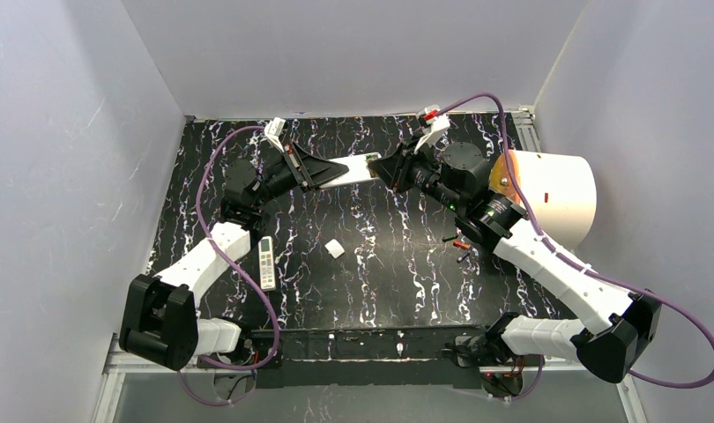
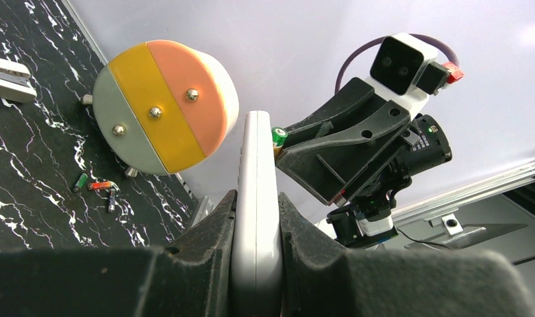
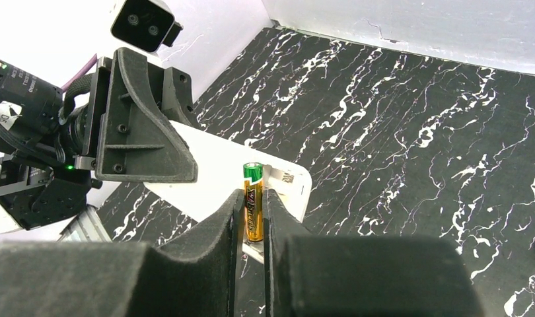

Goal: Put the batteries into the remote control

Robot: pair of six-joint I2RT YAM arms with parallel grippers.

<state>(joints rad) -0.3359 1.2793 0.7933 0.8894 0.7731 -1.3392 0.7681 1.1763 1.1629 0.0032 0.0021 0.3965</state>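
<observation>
- Clamping the remote (image 2: pixel 257 158) in my left gripper (image 2: pixel 257 201), I hold it above the table (image 1: pixel 397 273).
- My right gripper (image 3: pixel 253 198) pinches a gold, green-tipped battery (image 3: pixel 253 179) at the remote's end.
- Spare batteries (image 1: pixel 460 243) lie on the table near my right arm.

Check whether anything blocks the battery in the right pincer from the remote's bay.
Nothing visible does. The battery, clamped in the right pincer, is at the end of the remote held by the left pincer.

black marbled table (image 1: pixel 389 282): loose batteries (image 1: pixel 460 244), white drum (image 1: pixel 561 198).
</observation>
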